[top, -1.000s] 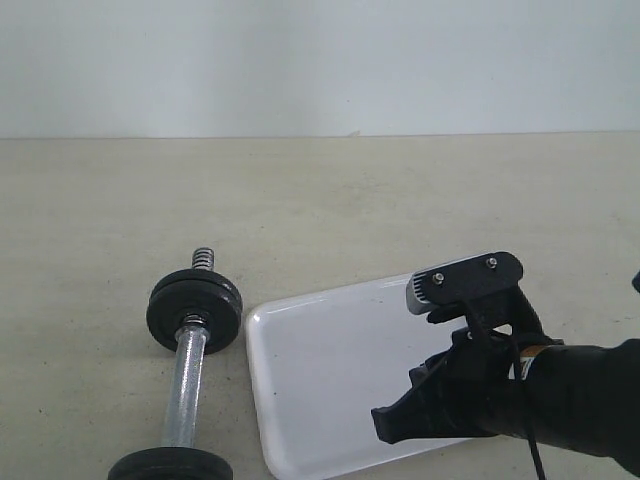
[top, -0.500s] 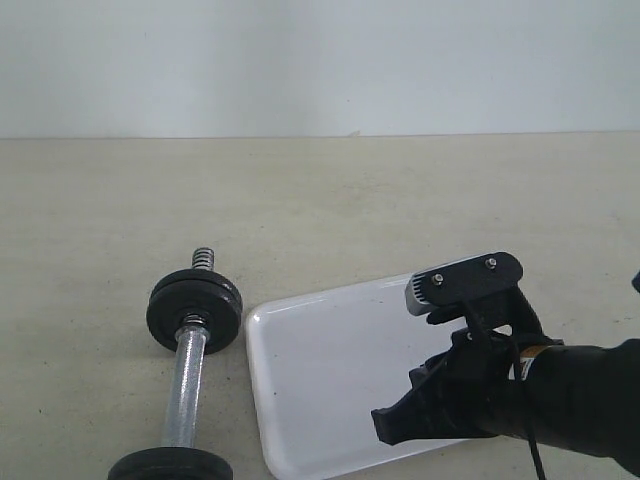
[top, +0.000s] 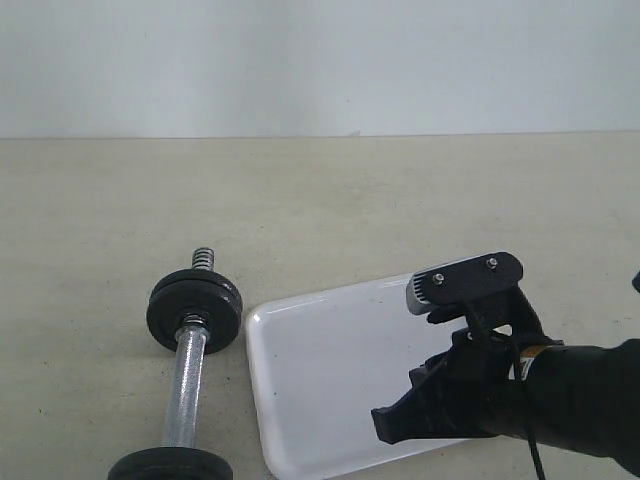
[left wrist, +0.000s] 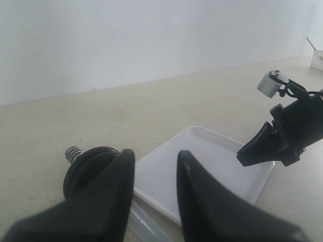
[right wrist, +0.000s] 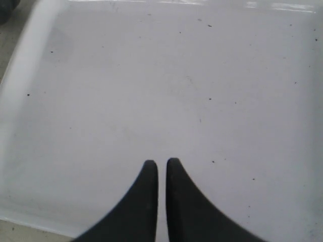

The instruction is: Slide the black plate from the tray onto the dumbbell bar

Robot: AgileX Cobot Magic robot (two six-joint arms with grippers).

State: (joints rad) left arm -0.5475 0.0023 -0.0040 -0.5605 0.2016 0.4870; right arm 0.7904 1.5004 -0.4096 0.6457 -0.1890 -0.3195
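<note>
Nothing has moved: the right gripper (top: 388, 425) hangs low over the tray (top: 300, 345), its fingers pressed almost together and holding nothing. The left gripper (left wrist: 154, 157) is mostly closed and empty, held high and well back from the black plate (top: 195, 308) seated on the dumbbell bar (top: 185, 390).

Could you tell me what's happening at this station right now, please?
The right gripper is poised shut over the white tray, holding nothing, and no plate shows on the tray's visible surface. The dumbbell bar lies on the table beside the tray, with black plates already on it next to its threaded far end. The left gripper is mostly closed, high over the table and well back from that end of the bar.
</note>
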